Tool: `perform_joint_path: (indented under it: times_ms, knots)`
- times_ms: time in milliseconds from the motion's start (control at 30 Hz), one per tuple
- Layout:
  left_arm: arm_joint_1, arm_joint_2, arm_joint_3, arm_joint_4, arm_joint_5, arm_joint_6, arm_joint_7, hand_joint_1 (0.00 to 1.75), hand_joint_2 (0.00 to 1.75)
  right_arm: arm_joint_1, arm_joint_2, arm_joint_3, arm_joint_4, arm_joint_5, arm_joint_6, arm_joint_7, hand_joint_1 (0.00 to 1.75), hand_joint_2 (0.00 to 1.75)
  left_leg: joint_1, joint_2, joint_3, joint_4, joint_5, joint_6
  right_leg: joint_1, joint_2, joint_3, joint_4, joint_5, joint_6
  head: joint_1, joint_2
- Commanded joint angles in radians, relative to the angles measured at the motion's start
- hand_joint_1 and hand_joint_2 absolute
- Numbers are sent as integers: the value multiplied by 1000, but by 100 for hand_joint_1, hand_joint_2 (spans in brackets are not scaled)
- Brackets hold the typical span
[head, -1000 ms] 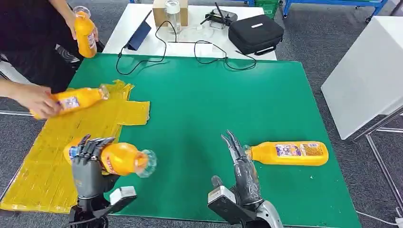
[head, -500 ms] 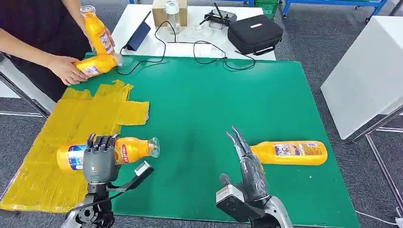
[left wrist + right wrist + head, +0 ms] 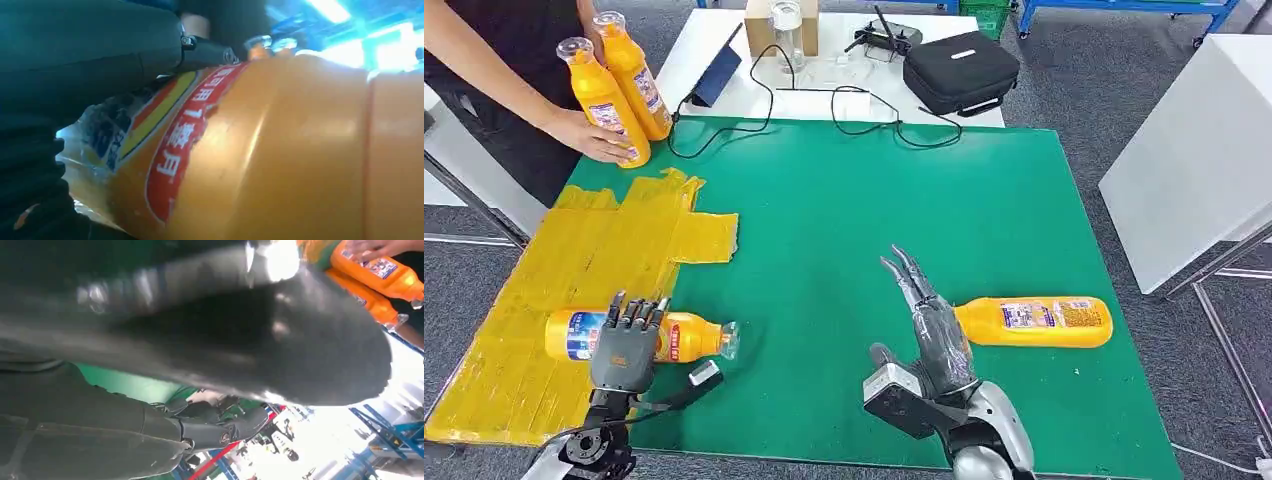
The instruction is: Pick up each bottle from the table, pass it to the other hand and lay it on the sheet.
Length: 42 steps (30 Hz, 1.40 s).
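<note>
Laying a bottle on the sheet – release under way.

Across the green table (image 3: 894,200), near its left edge on the yellow sheet (image 3: 574,260): an orange bottle (image 3: 679,337) lying on its side, cap over the green, being released by the left hand (image 3: 627,345) with fingers (image 3: 636,312) open over its middle. Next call – drawing the left hand away cleanly, then reaching for the second bottle (image 3: 1034,322), lying just beside the right hand (image 3: 934,335), empty, fingers straight and slightly apart. Far corner: a person's hand (image 3: 594,135) steadying two upright bottles (image 3: 614,85).
</note>
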Motion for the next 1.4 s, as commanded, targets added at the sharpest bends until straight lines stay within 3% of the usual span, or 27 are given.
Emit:
perform_joint_path:
  times_ms: [33, 133, 300, 400, 500, 533, 567, 600, 667, 767, 833, 867, 933, 1000, 1033, 1067, 1167, 1233, 1400]
  knots:
    - [11, 21, 37, 91, -2, 31, 53, 0, 0, -83, 32, 6, 130, 1, 32, 0, 0, 0, 0, 2, 4, -1, -1, -1, 0, 1, 3, -1, 0, -1, 0, 0]
    - [17, 21, 40, 95, -2, 31, 79, 0, 0, -116, 51, 9, 153, 3, 46, 2, 0, 0, 1, 3, 5, 0, -2, -2, 1, 2, 5, -1, 0, -2, 0, 0]
    - [41, -28, 129, -9, -2, 31, -29, 0, 0, -158, 82, -14, 156, 20, 76, 37, 0, 0, 1, 2, 5, 0, -2, -2, 1, 2, 4, 0, -1, -2, 0, 0]
    - [44, -104, 251, -70, 47, 31, -169, 0, 0, -158, 79, -29, 147, 46, 75, 52, 0, 0, 1, -1, 4, 1, -2, -1, 1, -1, 4, 0, -1, -2, 0, 0]
    - [14, -283, 581, -124, 239, 31, -594, 0, 0, -140, 65, -59, 123, 99, 67, 70, 0, 0, 1, -3, 6, 2, -3, -2, 1, -3, 7, 1, -3, -2, 0, 0]
    - [-17, -337, 680, -110, 364, 31, -720, 0, 0, -129, 59, -73, 111, 110, 63, 72, 0, 175, 1, -3, 3, 1, -1, -1, 1, -3, 4, 0, -1, -1, 0, 0]
    - [-48, -377, 761, -77, 617, 31, -918, 0, 0, -114, 53, -101, 93, 148, 58, 86, 0, 175, 1, -4, 3, 2, -1, -1, 1, -4, 5, 0, -2, -1, 0, 0]
    - [1, -326, 622, -67, 941, 5, -918, 0, 0, -94, 39, -140, 69, 182, 70, 101, 0, 175, 1, -6, 3, 1, -1, -1, 1, -6, 6, -1, -2, -1, 0, 0]
    - [107, -365, 601, -317, 1340, -249, -901, 0, 0, -55, 6, -227, 36, 249, 111, 130, 0, 175, -1, -4, 5, 0, -1, -1, -1, -4, 6, -1, -2, -1, 0, 0]
    - [240, -399, 577, -537, 1584, -531, -918, 0, 0, 20, -16, -358, -18, 304, 119, 108, 0, 175, 0, -2, 2, 1, -3, 0, 0, -1, 2, 0, -1, 0, 0, 0]
    - [261, -427, 583, -568, 1598, -552, -915, 0, 0, 61, -28, -408, -48, 313, 121, 81, 0, 175, 0, -1, 7, 2, -7, -1, 0, -2, 7, 0, -4, -1, 0, 0]
    - [279, -409, 541, -566, 1653, -671, -897, 0, 0, 107, -47, -451, -81, 332, 108, 102, 0, 175, -1, -2, 5, 2, -6, 0, 0, -5, 5, 0, -4, 0, 0, 0]
    - [279, -409, 541, -566, 1653, -671, -897, 0, 0, 107, -47, -451, -81, 332, 108, 102, 0, 175, 0, -7, 6, 4, -7, 0, 0, -9, 9, 0, -8, 1, 0, 0]
    - [284, -401, 481, -520, 1715, -772, -844, 0, 0, 220, -96, -559, -153, 329, 105, 85, 0, 175, -1, -6, 6, 2, -6, 1, -1, -7, 8, 0, -7, 2, 0, 0]
    - [278, -404, 470, -497, 1714, -771, -850, 0, 0, 246, -97, -591, -168, 310, 101, 63, 0, 175, -1, -13, 9, 3, -8, 1, 0, -14, 13, 0, -10, 2, 1, 0]
    - [275, -404, 468, -491, 1714, -768, -855, 0, 0, 250, -96, -597, -171, 308, 102, 57, 0, 175, -2, -9, 2, 0, -4, 3, -2, -10, 5, -1, -6, 3, 0, 0]
    - [274, -399, 466, -488, 1715, -767, -856, 0, 0, 241, -87, -591, -169, 313, 105, 55, 0, 175, -3, -9, 6, 2, -9, 3, -2, -10, 10, 0, -9, 4, 0, 0]
    - [273, -399, 462, -491, 1716, -768, -851, 0, 0, 244, -82, -591, -170, 318, 104, 69, 0, 175, -4, -6, 2, 1, -7, 4, -3, -5, 4, -1, -6, 5, 0, 0]
    - [205, -386, 421, -378, 1715, -764, -838, 0, 0, 332, -118, -602, -160, 364, 76, 93, 0, 175, -3, -10, 5, 0, -6, 3, -3, -11, 6, -1, -6, 5, 0, 0]
